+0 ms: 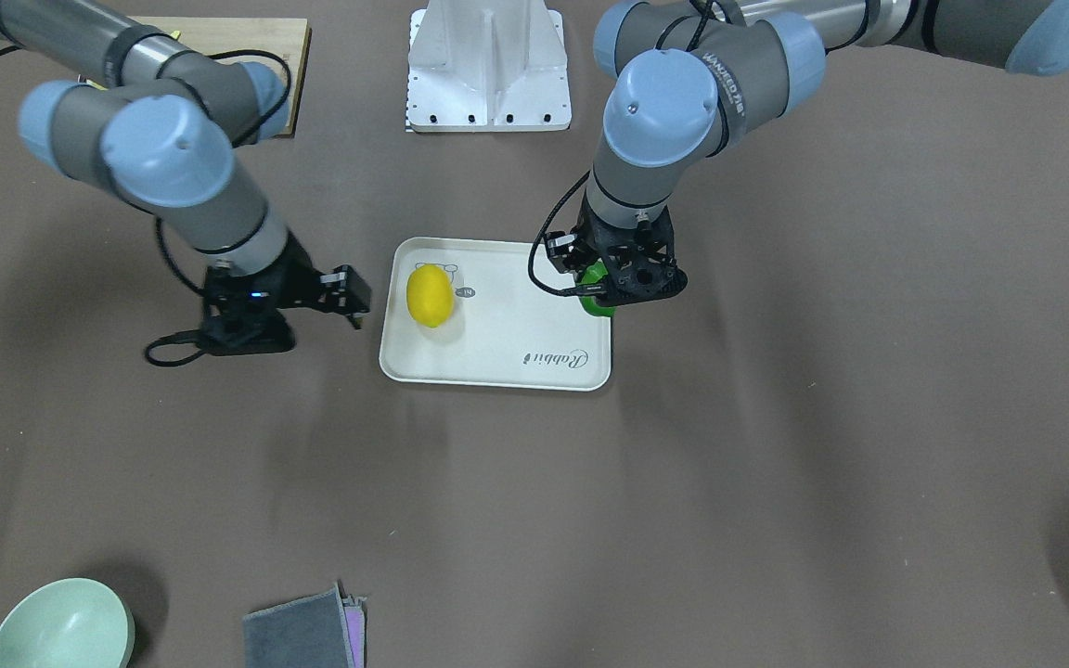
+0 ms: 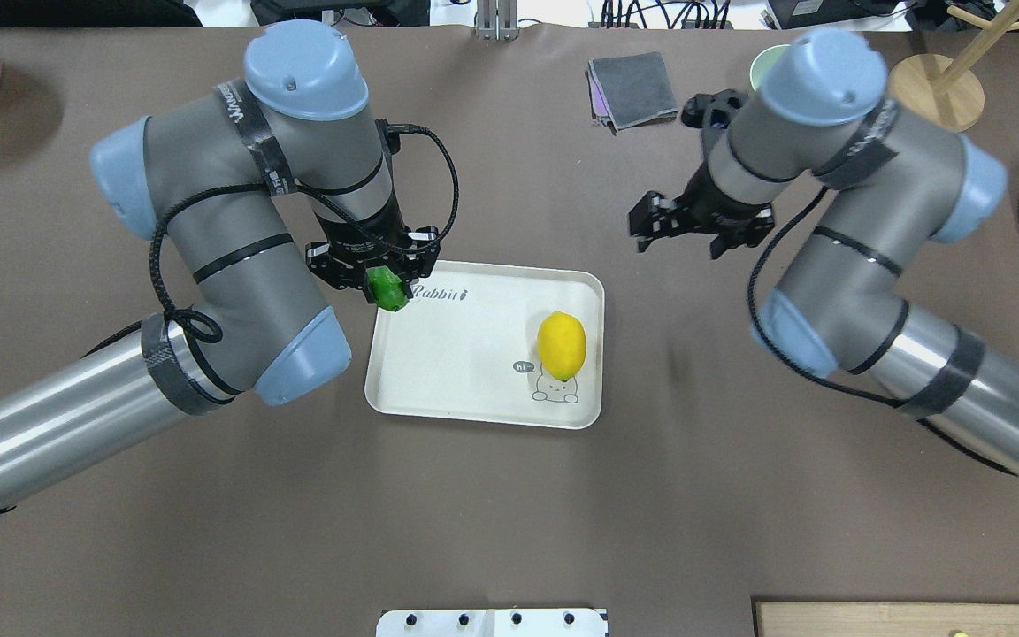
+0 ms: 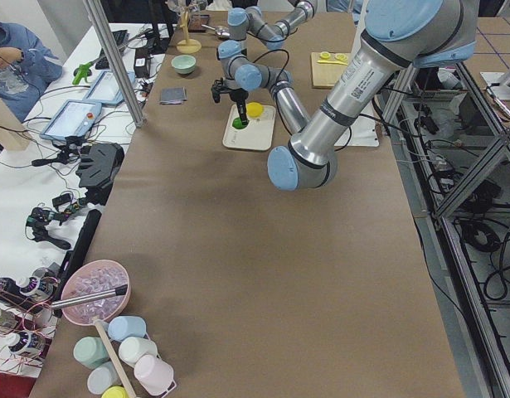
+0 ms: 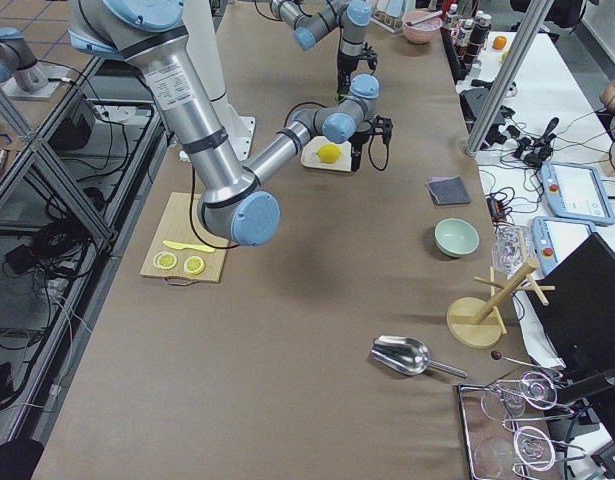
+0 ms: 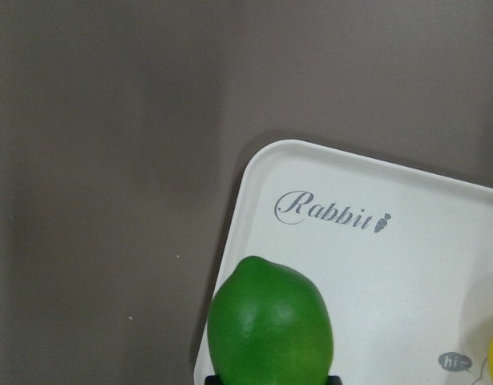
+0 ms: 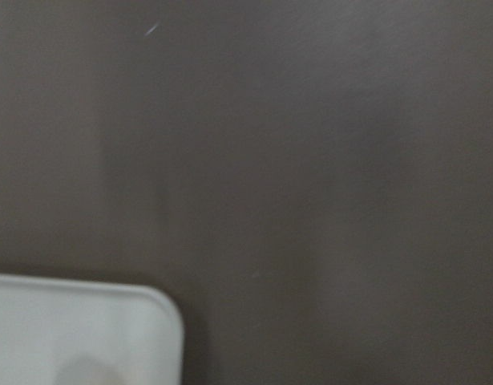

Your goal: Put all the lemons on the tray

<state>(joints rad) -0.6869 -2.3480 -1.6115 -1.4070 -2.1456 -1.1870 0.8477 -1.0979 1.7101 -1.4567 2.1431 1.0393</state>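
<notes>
Your left gripper (image 2: 383,283) clamps the glossy green lemon (image 5: 270,325) over the cream-white rectangular tray's (image 2: 465,354) corner; the right gripper is fully open.

Robot lab: aluminium frames (image 3: 114,62), operator tablets (image 4: 577,192)

The green lemon (image 5: 270,321) clamped in my left gripper (image 2: 384,287) looks glossy and waxy-smooth, with soft highlights on its skin. The gripper itself is matt black. Just under it, the tray (image 5: 406,265) reads as smooth cream plastic, satin rather than shiny. Across the tray from that gripper, the yellow lemon (image 2: 561,345) has a fainter sheen. All around, my table cover (image 1: 776,464) is matt brown.
</notes>
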